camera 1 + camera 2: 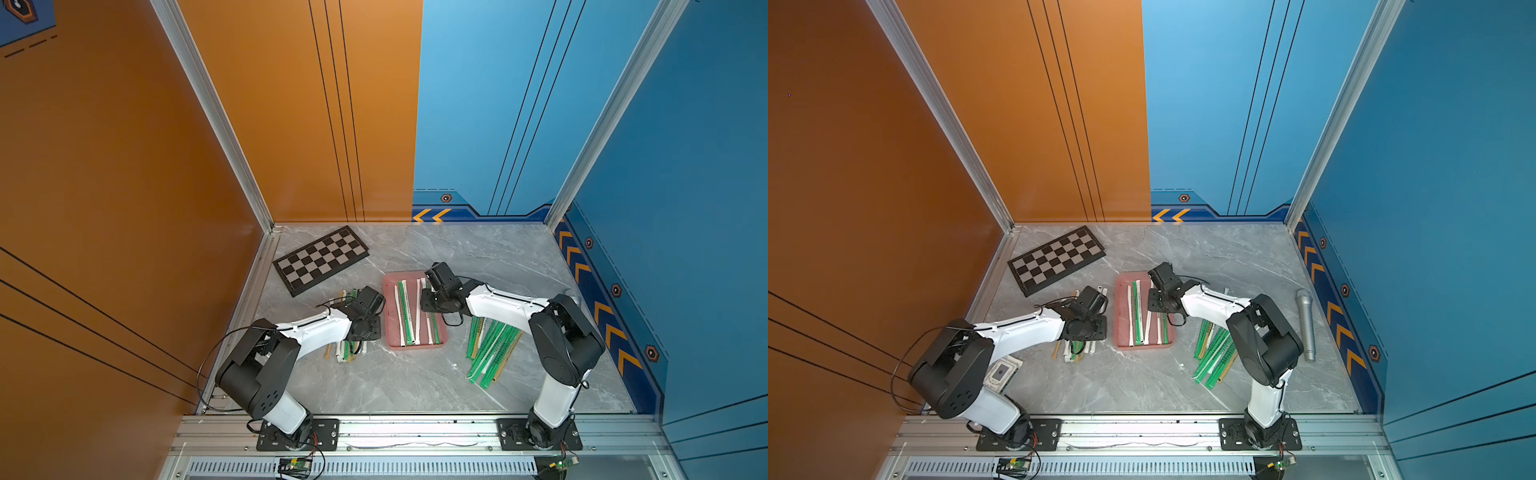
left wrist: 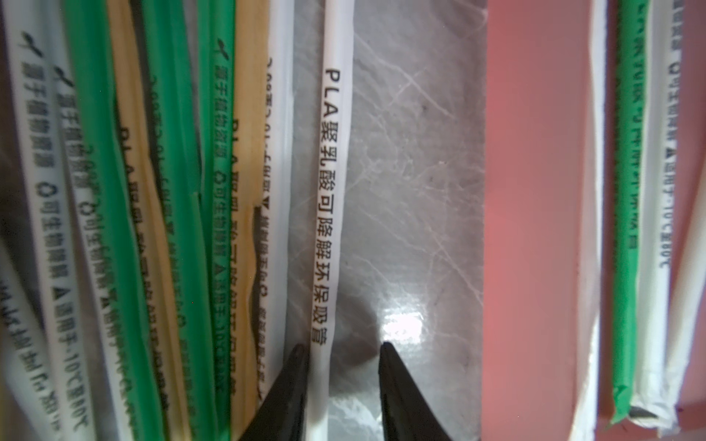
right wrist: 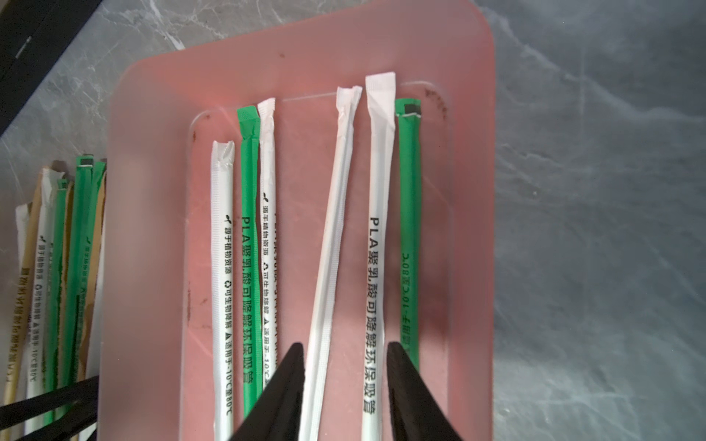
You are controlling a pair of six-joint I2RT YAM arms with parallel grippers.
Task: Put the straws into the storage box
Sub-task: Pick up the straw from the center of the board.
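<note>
The pink storage box (image 1: 415, 345) (image 1: 1144, 345) lies mid-table with several green and white straws (image 1: 405, 311) (image 3: 250, 248) lengthwise in it. My right gripper (image 3: 344, 344) hangs open over the box, gripping nothing; two white straws (image 3: 376, 267) lie on the box floor between its fingers. A loose pile of straws (image 1: 347, 353) (image 1: 1075, 351) lies left of the box under my left arm. My left gripper (image 2: 342, 345) is open at the pile's edge, and one white printed straw (image 2: 328, 214) lies between its fingers, against one of them. Another pile of straws (image 1: 492, 345) (image 1: 1214, 353) lies right of the box.
A black-and-grey chequered board (image 1: 320, 259) (image 1: 1057, 259) lies at the back left. A grey metal cylinder (image 1: 1306, 324) lies near the right wall. A small printed card (image 1: 1003, 372) sits under the left arm. Orange and blue walls enclose the table.
</note>
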